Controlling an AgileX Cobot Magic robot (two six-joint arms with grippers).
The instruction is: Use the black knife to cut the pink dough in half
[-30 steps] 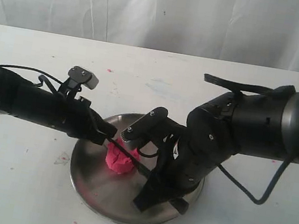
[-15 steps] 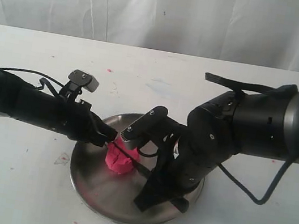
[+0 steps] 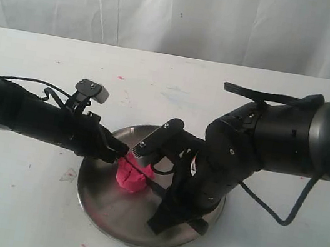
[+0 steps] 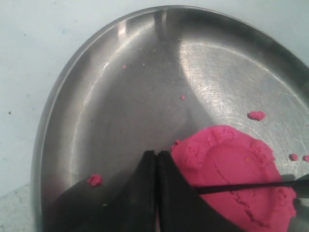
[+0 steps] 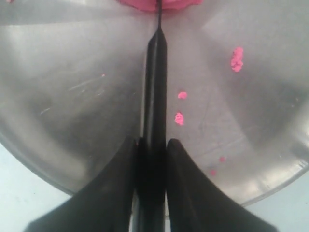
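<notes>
The right gripper (image 5: 153, 145) clamps the black knife (image 5: 157, 72) by its handle. The left gripper (image 4: 157, 157) is closed on the blade's end, its tips just beside the pink dough (image 4: 231, 169). The knife's long axis runs from the right gripper straight to the dough, point leading. The dough sits near the middle of the steel plate (image 4: 72, 96). The left wrist and exterior views show the thin blade lying across the dough's top. Only the right wrist view shows the grip on the handle.

Bulky matte-black arms (image 3: 276, 139), loose black cables (image 3: 284, 223), small silver screws (image 3: 232, 151), grey-capped wrist camera (image 3: 91, 89), tapered black pincer fingers (image 5: 111, 193)
</notes>
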